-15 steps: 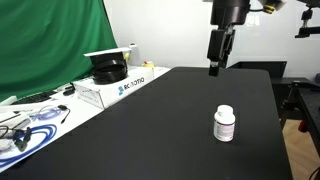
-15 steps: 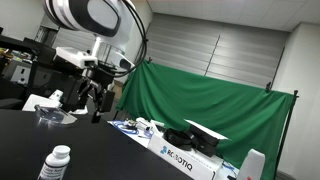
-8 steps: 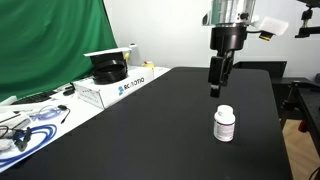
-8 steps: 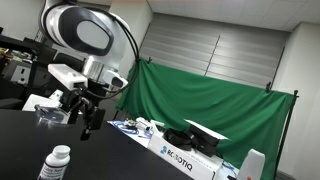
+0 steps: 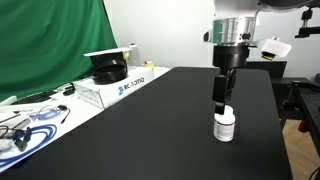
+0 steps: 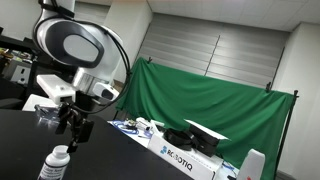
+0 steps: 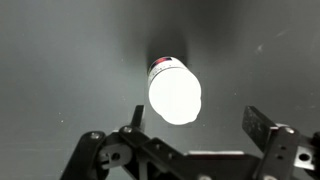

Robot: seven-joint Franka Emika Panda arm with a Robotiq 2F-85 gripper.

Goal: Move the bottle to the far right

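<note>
The small white pill bottle (image 5: 225, 125) with a white cap stands upright on the black table (image 5: 150, 130); it also shows at the bottom of an exterior view (image 6: 56, 165). My gripper (image 5: 220, 103) hangs just above it, pointing down, close to the cap. In the wrist view the bottle's bright white cap (image 7: 174, 95) lies just ahead of my open gripper (image 7: 195, 122), between the lines of the two fingers but beyond their tips. The gripper holds nothing.
A white box with blue lettering (image 5: 120, 85) carrying a black object stands at the table's far edge, also seen in an exterior view (image 6: 185, 160). Cables and loose items (image 5: 25, 125) lie at the left. A green curtain (image 5: 50, 45) hangs behind.
My gripper has come down and toward the bottle, from well behind and above it to just over its cap. The bottle has not moved.
</note>
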